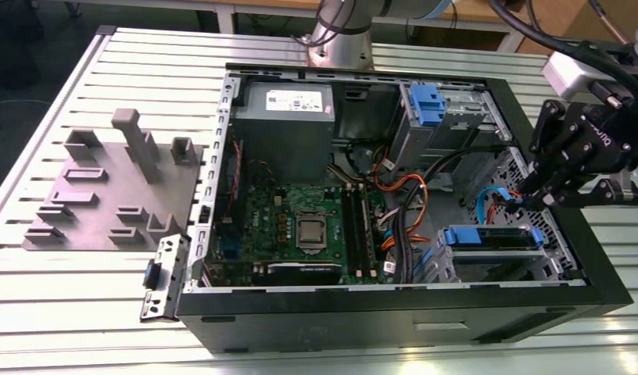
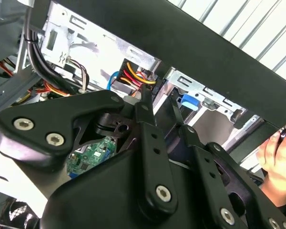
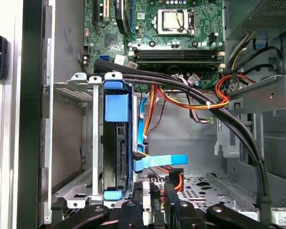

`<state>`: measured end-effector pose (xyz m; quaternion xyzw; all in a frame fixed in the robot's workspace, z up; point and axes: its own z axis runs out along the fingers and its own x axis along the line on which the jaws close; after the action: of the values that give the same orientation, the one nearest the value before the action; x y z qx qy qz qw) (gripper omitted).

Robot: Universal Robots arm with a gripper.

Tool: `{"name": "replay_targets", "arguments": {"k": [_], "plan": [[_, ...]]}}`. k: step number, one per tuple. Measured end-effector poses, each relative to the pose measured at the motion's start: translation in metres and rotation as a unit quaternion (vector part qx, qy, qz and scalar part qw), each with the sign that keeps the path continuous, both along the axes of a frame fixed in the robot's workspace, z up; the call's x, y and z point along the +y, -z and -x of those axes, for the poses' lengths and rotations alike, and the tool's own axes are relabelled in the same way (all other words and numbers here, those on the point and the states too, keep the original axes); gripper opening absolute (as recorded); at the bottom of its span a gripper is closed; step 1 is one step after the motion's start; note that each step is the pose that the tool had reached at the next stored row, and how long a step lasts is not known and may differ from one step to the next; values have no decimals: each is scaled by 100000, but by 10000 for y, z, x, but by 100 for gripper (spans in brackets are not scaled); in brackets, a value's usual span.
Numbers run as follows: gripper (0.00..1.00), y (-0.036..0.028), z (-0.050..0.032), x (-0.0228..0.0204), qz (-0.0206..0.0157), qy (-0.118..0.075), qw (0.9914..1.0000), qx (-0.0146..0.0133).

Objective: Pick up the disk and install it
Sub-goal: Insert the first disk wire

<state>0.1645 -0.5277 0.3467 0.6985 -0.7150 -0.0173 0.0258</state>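
- My end effector [image 1: 553,199] hovers above the open computer case [image 1: 403,320], fingers close together, pinching nothing.
- The disk [image 3: 117,143] sits on edge in the metal drive cage [image 3: 78,138], just beside my fingertips.

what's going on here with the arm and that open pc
A robot arm's claw hangs at the open computer case, by the drive cage on the exterior view's right. A drive with a blue carrier sits on edge in a cage slot, close to the claw. A person's hand is beside the case in the second wrist view.
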Motion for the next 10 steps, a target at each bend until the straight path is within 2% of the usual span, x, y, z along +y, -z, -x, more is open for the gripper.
{"name": "replay_targets", "arguments": {"k": [3,7,9,10], "plan": [[31,30,-3,6,24,-4,100000,3],[30,34,-3,6,34,-1,100000,3],[18,35,-3,6,25,-1,100000,4],[18,35,-3,6,26,-3,100000,4]]}}
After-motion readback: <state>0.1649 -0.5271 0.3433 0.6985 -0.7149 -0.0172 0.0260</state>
